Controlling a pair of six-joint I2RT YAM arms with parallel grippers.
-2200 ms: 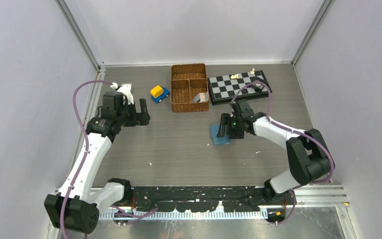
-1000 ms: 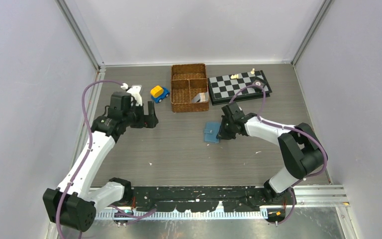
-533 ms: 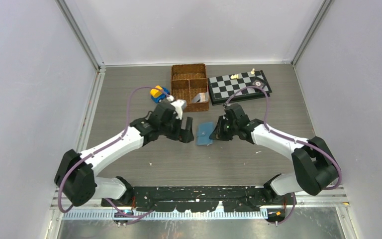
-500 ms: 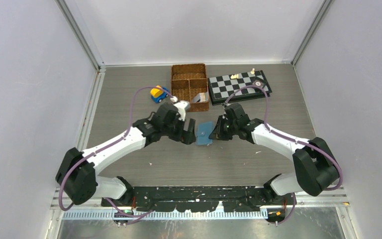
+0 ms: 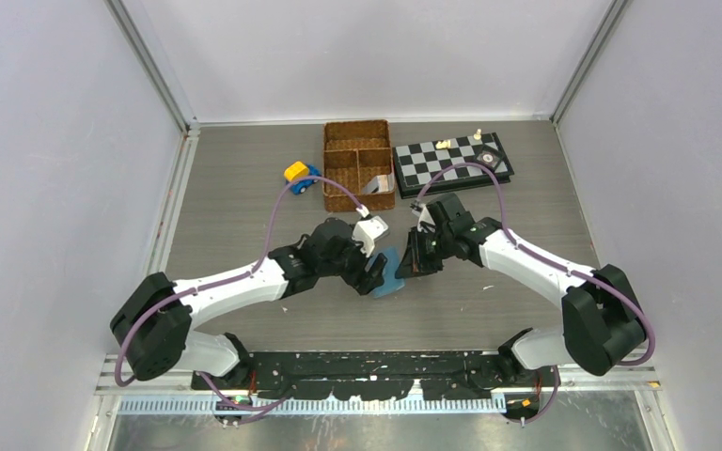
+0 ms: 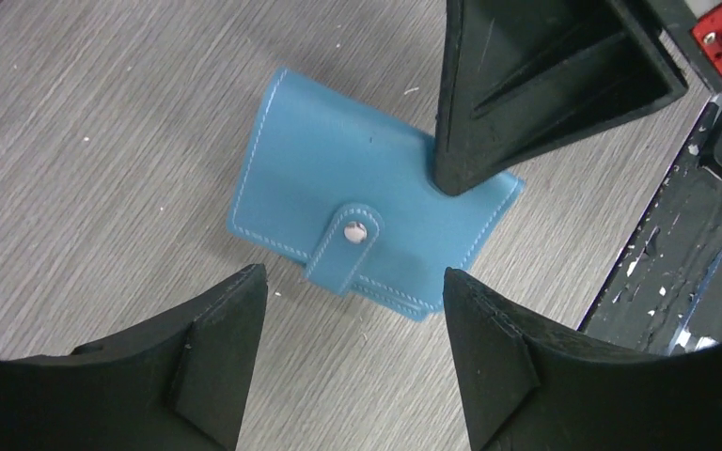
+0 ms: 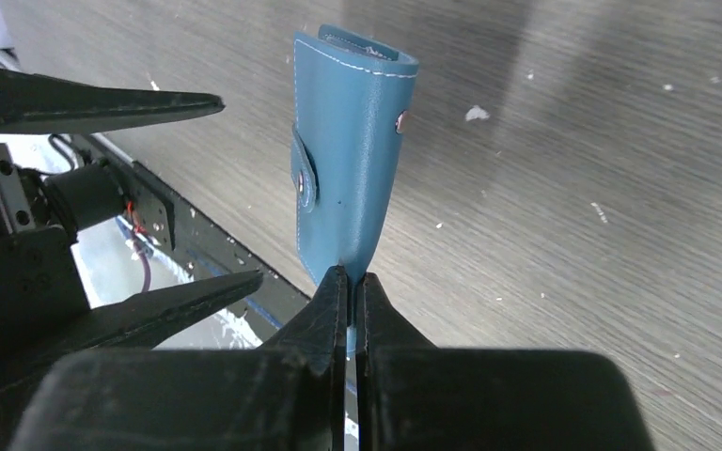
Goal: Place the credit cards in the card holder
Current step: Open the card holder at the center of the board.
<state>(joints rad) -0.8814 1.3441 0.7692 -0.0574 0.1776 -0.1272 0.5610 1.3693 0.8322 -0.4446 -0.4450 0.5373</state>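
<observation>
The left gripper (image 6: 353,282) hangs over the middle of the table (image 5: 244,188) with its 2 fingers spread wide and holding nothing, 1 on either side of the card holder's near edge. Behind it, the near right compartment of the wicker basket (image 5: 327,169) holds leaning grey flat pieces, most likely the credit cards (image 5: 374,185). The card holder (image 6: 338,178) sits between the 2 grippers, folded shut with its snap tab (image 6: 348,246) fastened. I cannot tell whether its lower edge touches the table. To its right, the right gripper (image 7: 348,277) has its fingers pinched tight on 1 edge of the holder, presenting the tab side to the left arm. The step in hand looks like opening the holder, and no card is loaded yet. Next, the left fingers likely need to close on the tab and pull it off its snap while the right grip holds firm.
</observation>
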